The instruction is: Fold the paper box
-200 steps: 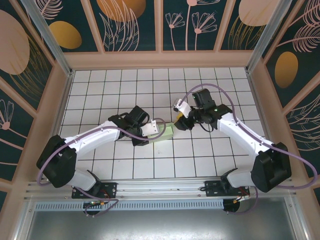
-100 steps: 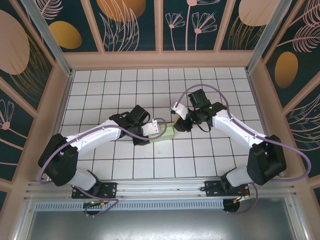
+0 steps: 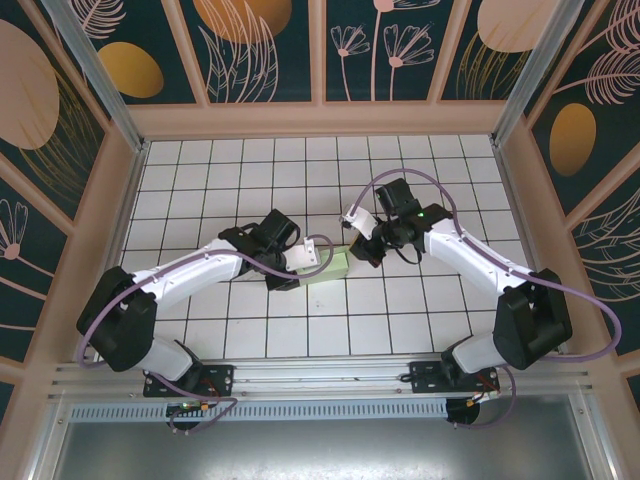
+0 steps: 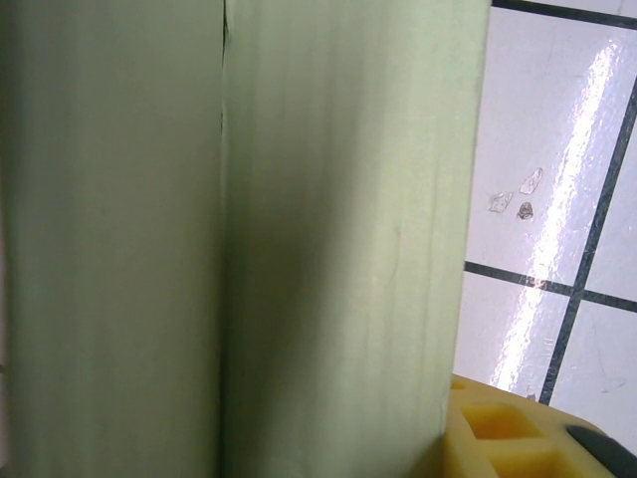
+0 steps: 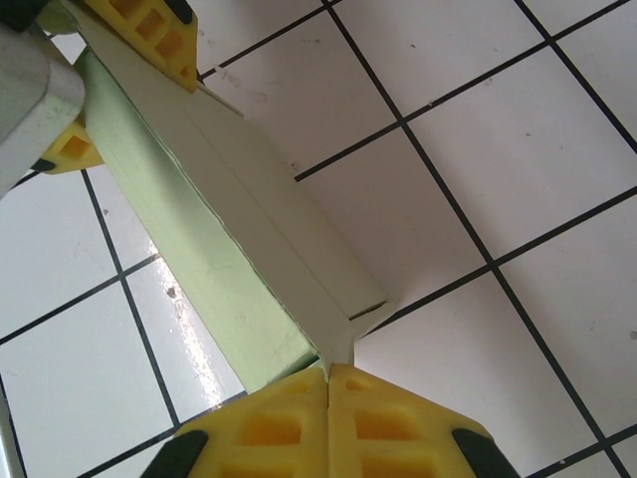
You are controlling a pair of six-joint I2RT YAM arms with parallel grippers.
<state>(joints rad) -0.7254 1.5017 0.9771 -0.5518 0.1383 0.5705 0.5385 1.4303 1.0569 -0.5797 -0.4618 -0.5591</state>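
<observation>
Two white arms reach in from the near edge and meet over the middle of the counter (image 3: 250, 180). The left arm (image 3: 190, 275) stretches low toward the right, its black wrist turned inward. The left end effector (image 3: 316, 262) is clamped on the left end of the paper box (image 3: 337, 266), with a yellow finger on either face. The right arm (image 3: 470, 260) bends sharply at the elbow and points left. The right end effector (image 5: 328, 386) has its pads pressed together, and the corner of a card flap runs into their seam, so it pinches the box's right end.

The box sits near the centre of the counter, between the two wrists. It is a long, narrow form of thin, matt, pale mint-green card with crisp creases, and a paler flap lies along one long edge. The fingers are yellow moulded blocks with square recesses. The counter is glossy white tile with dark grout lines, and it catches streaks of glare.
</observation>
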